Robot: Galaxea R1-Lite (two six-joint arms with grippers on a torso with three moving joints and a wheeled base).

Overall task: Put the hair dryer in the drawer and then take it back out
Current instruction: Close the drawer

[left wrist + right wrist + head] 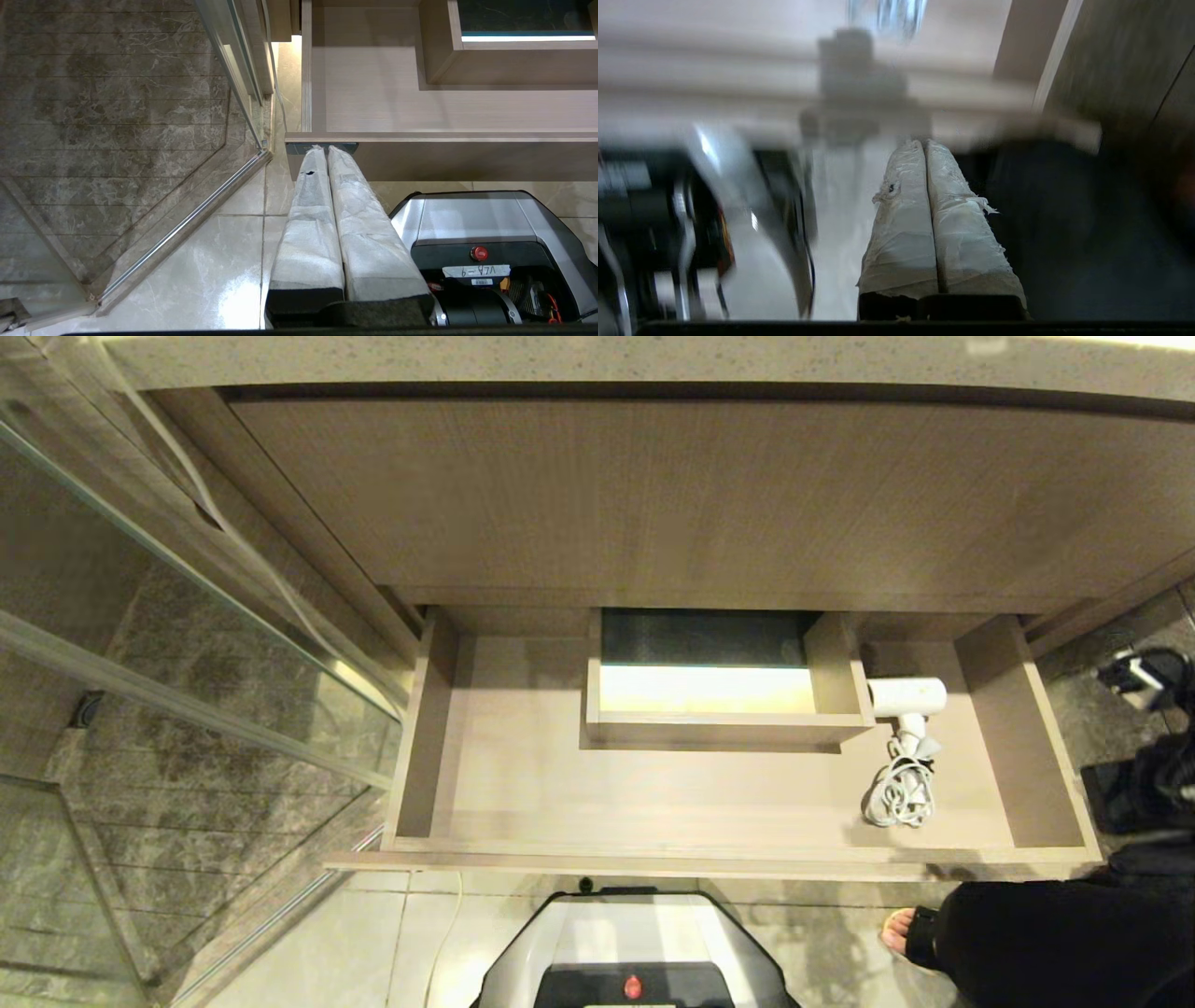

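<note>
A: Hair dryer [907, 698] where?
B: Inside the drawer [495, 784], right-hand compartment, lying on the drawer floor. Barrel just beside the boxed cut-out [709, 723] in the middle, handle pointing toward the drawer front, white cord [901, 791] coiled in a bundle nearer the front edge.
A: Drawer itself?
B: Pulled out wide under the vanity counter [597, 359]. Left compartment bare wood.
A: Right gripper [923, 144]?
B: In head view, at the right edge. Per right wrist view: wrapped fingers [906, 224] pressed flat together, nothing between them, hanging over floor tile short of the drawer front. Pic v. blurred, little else readable.
A: Left gripper [325, 150]?
B: Also pinched closed, empty, tips up near the drawer's front panel at its left end, beside robot base [472, 219]. Parked.
A: Anything else?
B: Glass shower screen [187, 616] on left. Person in dark clothes at lower right, bare foot [898, 930] on the tile near drawer's right corner.
</note>
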